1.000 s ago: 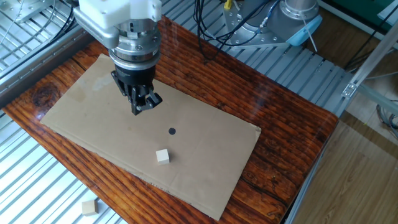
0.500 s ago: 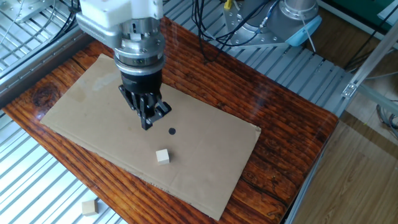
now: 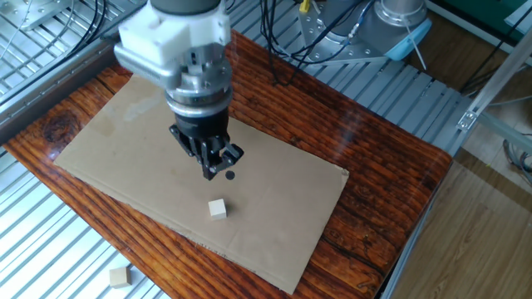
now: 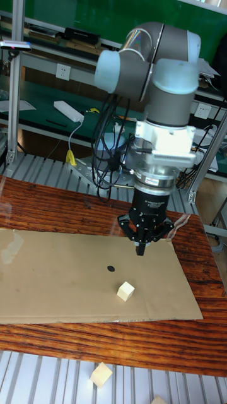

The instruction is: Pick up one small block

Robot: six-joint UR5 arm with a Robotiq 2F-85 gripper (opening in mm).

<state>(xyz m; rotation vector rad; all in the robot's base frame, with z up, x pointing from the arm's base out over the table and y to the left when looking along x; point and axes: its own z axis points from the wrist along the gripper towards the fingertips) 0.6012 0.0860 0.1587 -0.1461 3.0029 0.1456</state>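
The small block point(image 3: 218, 209) point(image 4: 125, 290) is a pale cream cube lying on the cardboard sheet point(image 3: 108, 149) point(image 4: 50, 271), near its front edge. My gripper point(image 3: 218, 170) point(image 4: 140, 250) hangs above the sheet, behind the block and apart from it. Its black fingers are drawn together to a point, shut, with nothing between them. In the fixed view the fingertips sit just beside a black dot point(image 3: 231, 174) point(image 4: 111, 268) printed on the cardboard.
A tanner wooden block point(image 3: 120, 277) point(image 4: 101, 375) lies off the sheet on the metal slats in front of the table. The wooden tabletop point(image 3: 391, 174) surrounds the cardboard. Cables point(image 3: 291, 33) and the arm's base point(image 3: 399, 25) stand behind.
The gripper has moved right and toward the front, from the sheet's rear left to just beside the black dot. The block has not moved.
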